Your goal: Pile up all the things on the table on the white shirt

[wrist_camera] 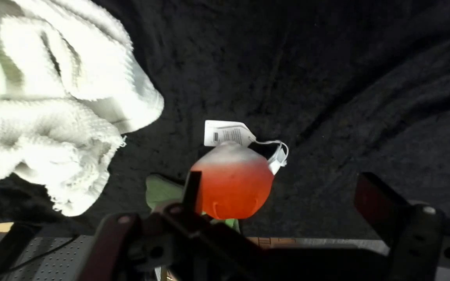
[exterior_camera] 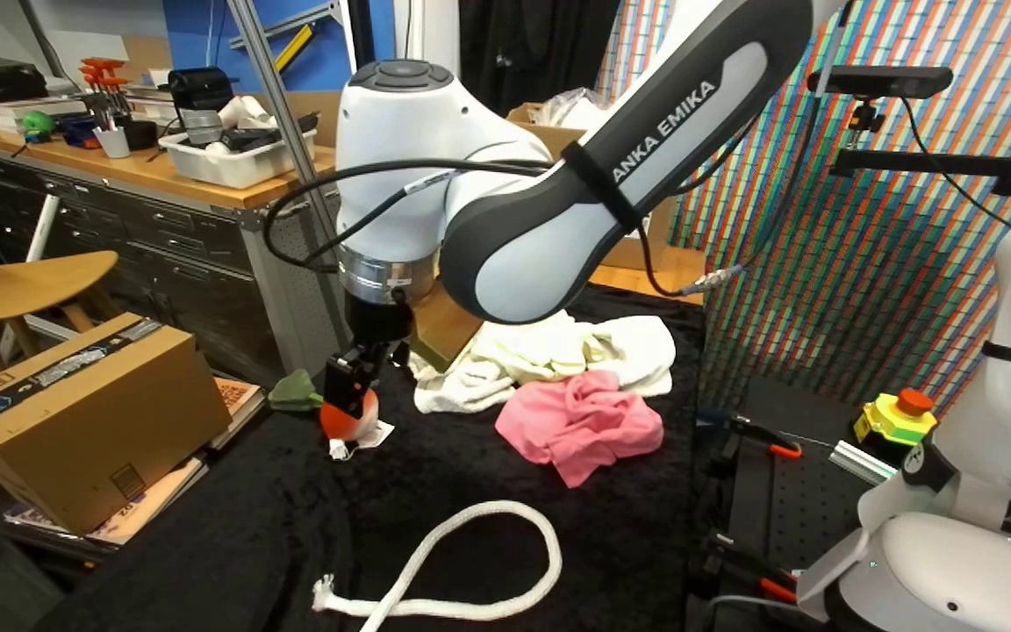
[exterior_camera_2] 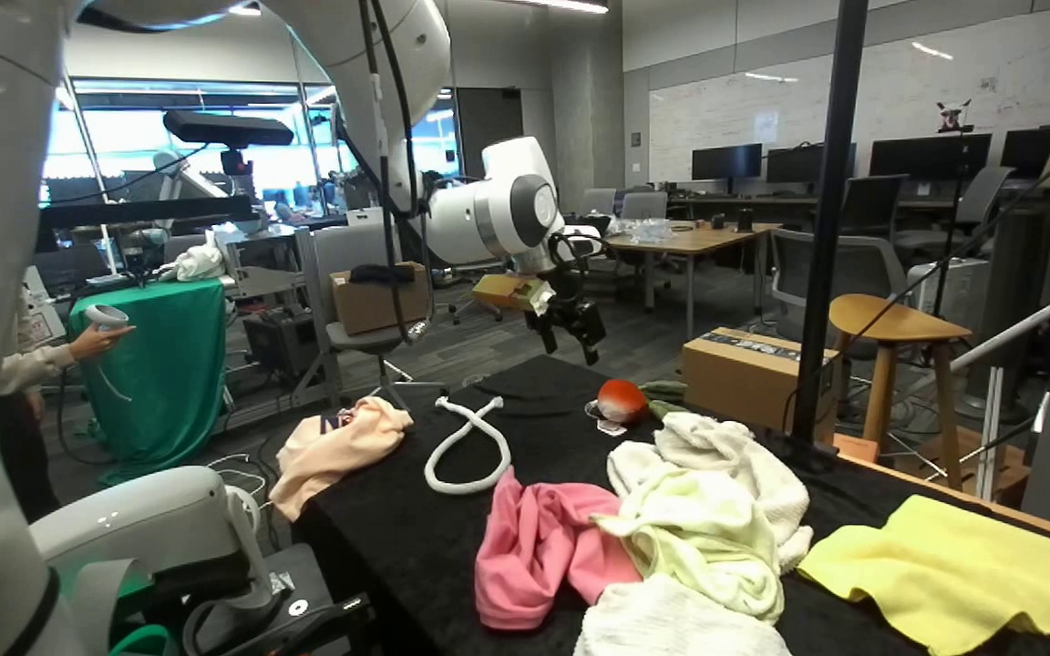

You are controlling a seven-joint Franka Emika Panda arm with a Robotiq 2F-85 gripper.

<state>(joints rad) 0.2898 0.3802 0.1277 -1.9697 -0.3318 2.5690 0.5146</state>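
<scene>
A red-orange rounded object (wrist_camera: pixel 233 187) with a white tag and green leaves lies on the black table (exterior_camera: pixel 251 527). Above it hangs my gripper (wrist_camera: pixel 281 191), jaws wide apart and holding nothing. In the wrist view the object appears close to the left finger, well away from the right one. The white shirt (exterior_camera_2: pixel 684 624) is bunched up, with the pale yellow-green cloth (exterior_camera_2: pixel 698 519) on top of it. Against the shirt's edge rests the crumpled pink cloth (exterior_camera: pixel 576 421). A thick white rope (exterior_camera: pixel 470 607) forms a loop on the table, apart from the fabrics.
A bright yellow cloth (exterior_camera_2: pixel 972 574) drapes near a table edge, and a peach cloth (exterior_camera_2: pixel 343 446) lies at another. Beyond the object stands a cardboard box (exterior_camera: pixel 93 421). A black pole (exterior_camera_2: pixel 830 228) rises beside the table. White robot parts (exterior_camera: pixel 953 544) stand alongside.
</scene>
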